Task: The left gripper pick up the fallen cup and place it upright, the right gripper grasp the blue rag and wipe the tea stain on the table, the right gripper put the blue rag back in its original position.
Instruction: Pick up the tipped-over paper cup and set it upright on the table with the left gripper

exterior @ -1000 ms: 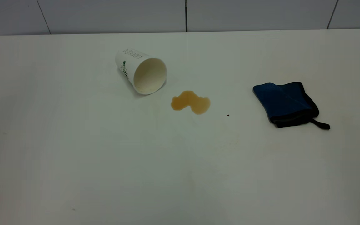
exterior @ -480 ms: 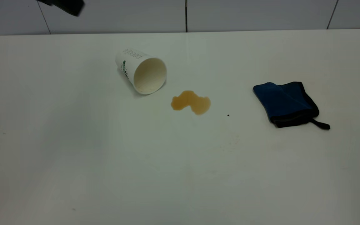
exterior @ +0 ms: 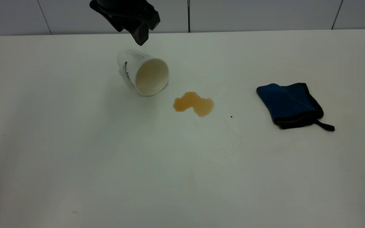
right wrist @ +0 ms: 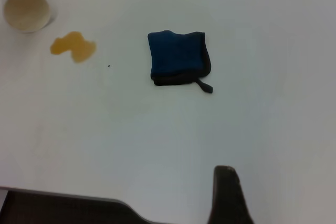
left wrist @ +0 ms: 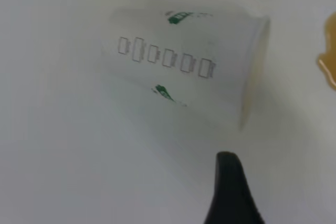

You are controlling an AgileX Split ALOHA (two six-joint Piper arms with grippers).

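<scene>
Descending from far edge of worktop [exterior: 74, 158], my left gripper [exterior: 138, 33] now hangs just above cup [exterior: 144, 74], absent a second ago; finger spread unclear. Cup lies toppled toward far-left, tea stain [exterior: 193, 104] beside its mouth. Grasp pending.
</scene>
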